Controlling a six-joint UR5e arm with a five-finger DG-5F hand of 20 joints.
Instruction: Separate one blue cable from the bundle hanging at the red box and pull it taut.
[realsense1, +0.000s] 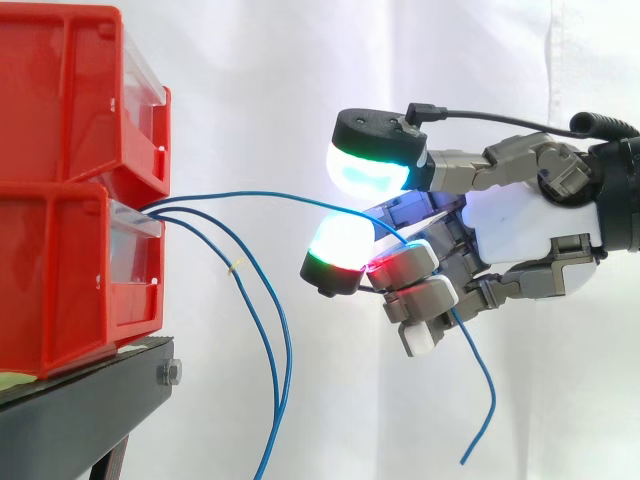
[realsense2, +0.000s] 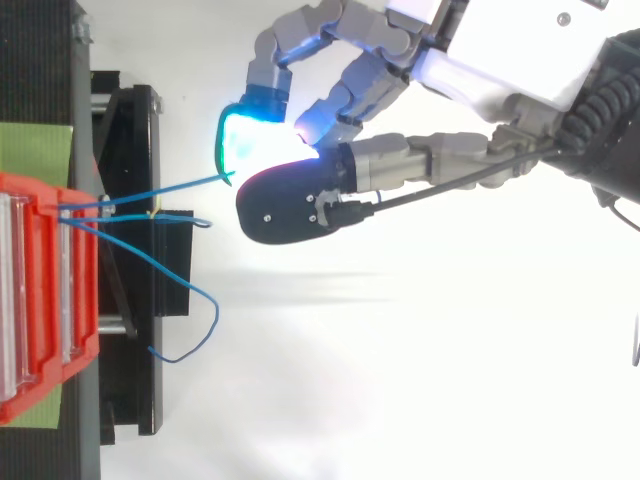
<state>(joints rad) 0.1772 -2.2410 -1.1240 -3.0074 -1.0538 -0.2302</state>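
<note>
One thin blue cable (realsense1: 260, 194) between fingers (realsense1: 340, 245)

The hand (realsense1: 520, 232) curls round one blue cable (realsense1: 290, 197), which runs in a slight arc from the lower red bin (realsense1: 60, 280). The cable's tail hangs below the fingers. Two other cables (realsense1: 289, 345) droop.

Red bins (realsense1: 70, 200), blue cable (realsense1: 250, 194), black stand (realsense1: 90, 410), white curtain (realsense1: 250, 80); hand (realsense1: 520, 225) white-grey, pads (realsense1: 365, 165) glowing cyan, green, red.

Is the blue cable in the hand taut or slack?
Slightly slack: the blue cable bows gently between the red box and the hand, which pinches it; its free end dangles below.
</note>
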